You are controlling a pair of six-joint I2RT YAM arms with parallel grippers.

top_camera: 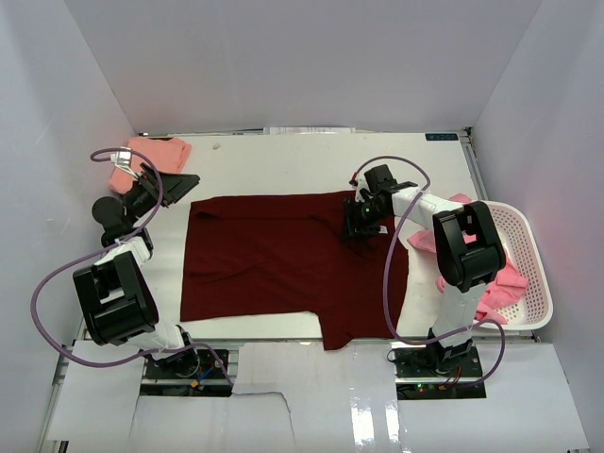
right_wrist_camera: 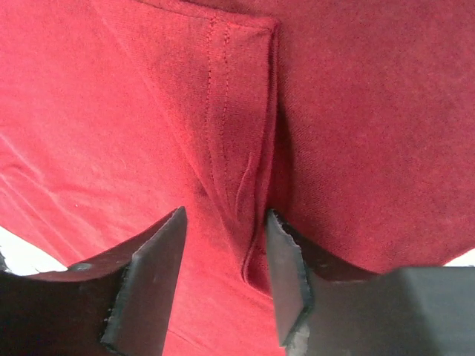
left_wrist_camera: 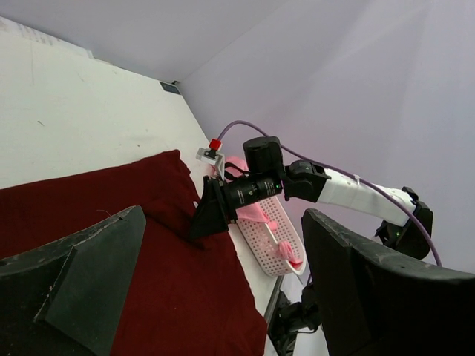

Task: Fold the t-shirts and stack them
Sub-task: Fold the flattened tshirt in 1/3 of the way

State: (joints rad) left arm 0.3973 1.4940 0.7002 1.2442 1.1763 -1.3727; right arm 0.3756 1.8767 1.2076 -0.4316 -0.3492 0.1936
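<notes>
— Where is the dark red t-shirt (top_camera: 274, 264)?

— It lies spread flat on the white table (top_camera: 283, 156), right under the right gripper (right_wrist_camera: 224, 222). The red cloth fills the space below its fingers (right_wrist_camera: 148, 282).

— Are those fingers shut?

— No. They stand partway apart, with their tips down at the shirt. A folded ridge of cloth with a stitched hem runs up between them. It sits close against one finger, and there is a gap to the other. The ridge is not pinched yet.

— And the left gripper (top_camera: 175, 184)?

— Its fingers (left_wrist_camera: 74, 289) are spread wide, with nothing between them. They are held high above the table, near the far left corner of the red shirt.

— Is there another shirt?

— Yes. A salmon pink t-shirt (top_camera: 149, 156) lies lower down, behind the left fingers, at the far corner of the table. More pink t-shirts (top_camera: 505, 283) sit in a white basket (top_camera: 538, 250). The basket is well away from the right fingers, on the other side of that arm.

— Does the left wrist camera show the basket too?

— Yes, small and far off, past the right gripper.
</notes>
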